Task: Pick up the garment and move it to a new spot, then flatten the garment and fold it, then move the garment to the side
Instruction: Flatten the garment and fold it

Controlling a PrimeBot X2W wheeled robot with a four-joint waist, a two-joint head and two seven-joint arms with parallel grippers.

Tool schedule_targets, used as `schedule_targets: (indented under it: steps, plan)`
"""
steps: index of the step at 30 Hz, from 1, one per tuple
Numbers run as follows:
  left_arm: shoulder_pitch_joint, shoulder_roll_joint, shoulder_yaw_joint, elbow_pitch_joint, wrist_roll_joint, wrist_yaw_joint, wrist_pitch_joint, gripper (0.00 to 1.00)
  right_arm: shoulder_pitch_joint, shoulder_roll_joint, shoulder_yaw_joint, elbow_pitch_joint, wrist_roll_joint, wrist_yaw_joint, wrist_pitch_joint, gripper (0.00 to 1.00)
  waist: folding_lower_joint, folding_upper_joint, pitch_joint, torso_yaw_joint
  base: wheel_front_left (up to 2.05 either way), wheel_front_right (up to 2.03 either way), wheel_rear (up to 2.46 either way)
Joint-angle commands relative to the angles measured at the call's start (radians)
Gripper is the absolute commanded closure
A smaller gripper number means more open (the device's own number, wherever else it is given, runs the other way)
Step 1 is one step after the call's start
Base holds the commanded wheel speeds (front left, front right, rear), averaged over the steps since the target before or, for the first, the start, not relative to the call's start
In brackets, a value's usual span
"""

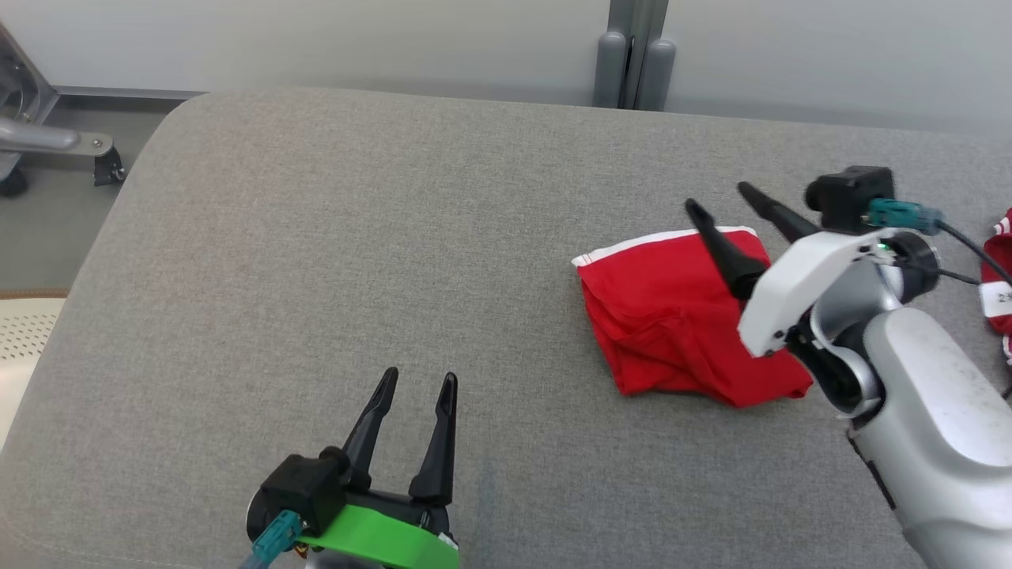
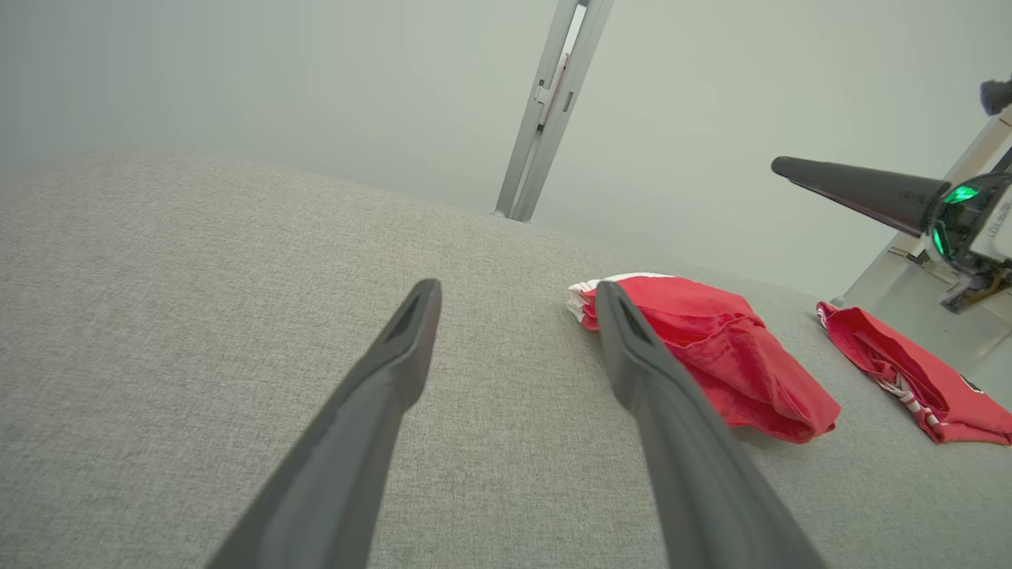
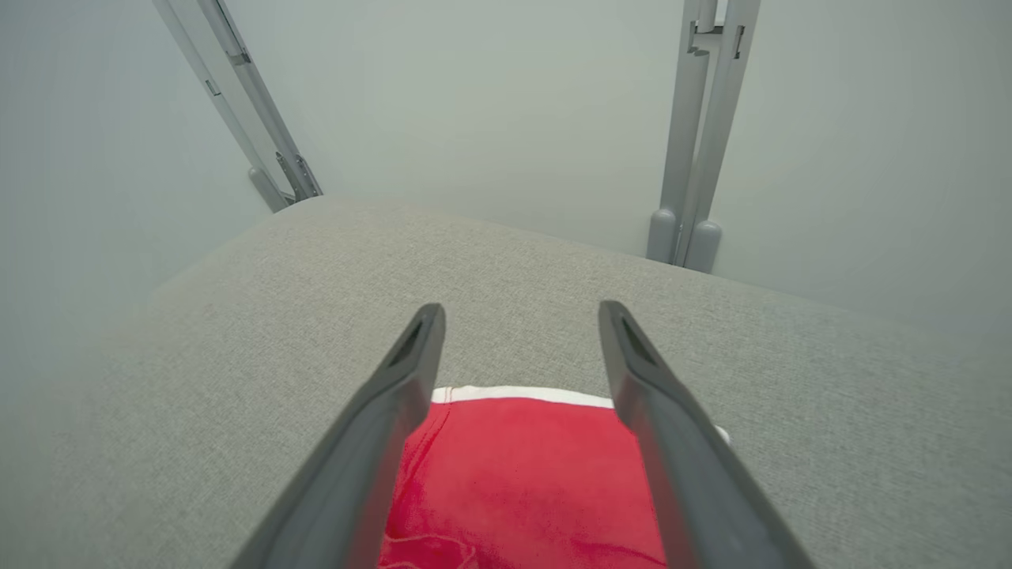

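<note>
The red garment (image 1: 672, 316) lay in a folded bundle on the right part of the grey padded top (image 1: 356, 237). The right gripper (image 1: 718, 196) hung above it, fingers spread wide, holding nothing. The left gripper (image 1: 420, 374) was spread wide too, over bare grey top, well apart from the garment. Another red cloth (image 1: 998, 276) lay further right.
</note>
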Motion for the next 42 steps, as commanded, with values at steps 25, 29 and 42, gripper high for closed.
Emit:
schedule_targets:
  steps: [25, 29, 42]
  plan:
    - [0.032, 0.003, 0.022, -0.003, 0.029, 0.000, 0.000, 0.00, 0.074, -0.018, 0.187, 0.262, -0.035, -0.002, -0.194, 1.00, 0.0000, 0.0000, -0.036, 0.004, 0.00, 0.00, 0.00]
    - [0.024, 0.003, 0.023, -0.006, 0.022, 0.005, 0.000, 0.00, 0.049, -0.008, 0.324, 0.330, 0.011, -0.002, -0.159, 1.00, 0.0000, 0.0000, -0.033, 0.029, 0.00, 0.00, 0.00]
    - [0.047, 0.003, 0.017, -0.019, 0.021, 0.006, 0.000, 0.00, 0.002, -0.059, 0.426, 0.263, 0.146, -0.002, -0.351, 1.00, 0.0000, 0.0000, -0.037, 0.034, 0.00, 0.00, 0.00]
